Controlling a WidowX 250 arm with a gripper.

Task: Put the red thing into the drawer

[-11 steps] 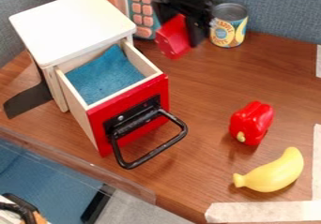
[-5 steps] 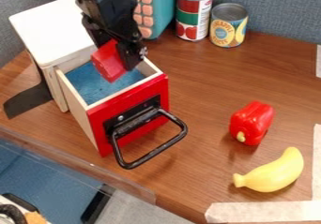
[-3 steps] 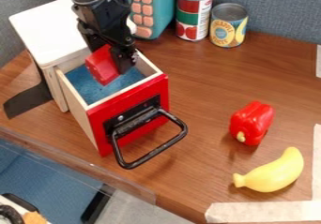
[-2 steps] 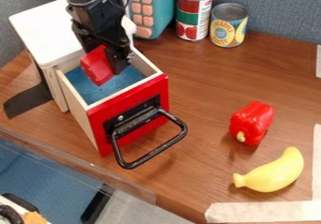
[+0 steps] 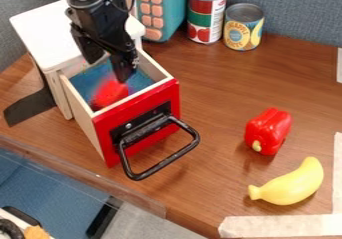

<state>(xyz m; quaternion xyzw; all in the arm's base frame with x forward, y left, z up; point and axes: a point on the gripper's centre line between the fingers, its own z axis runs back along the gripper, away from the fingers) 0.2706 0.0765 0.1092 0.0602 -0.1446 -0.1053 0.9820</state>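
A coarse grey-blue fabric partition (image 5: 300, 13) is set behind the smooth wood-grained table (image 5: 214, 88). The black pincer (image 5: 107, 71) is spread, released, above the wooden drawer (image 5: 84, 119); inside, the blurred red thing (image 5: 109, 93) is seen against soft blue lining (image 5: 141, 81).

A blue-grey fabric-covered wall (image 5: 300, 13) rose directly behind the brown wood-grained surface (image 5: 220, 83), with a darker grey panel (image 5: 20, 33) at the left. Along the slanting front-left edge ran a clear strip (image 5: 80, 178) — see-through, with blue visible beyond it. Pale cream tape (image 5: 287, 226) lay across the lower right, touching a second cream strip (image 5: 338, 178) at the right edge; a short pale piece (image 5: 340, 65) lay farther back. At lower left, a flat blue area (image 5: 47, 183) adjoined light-grey flooring (image 5: 160, 228). Light fell softly — shadows were faint.
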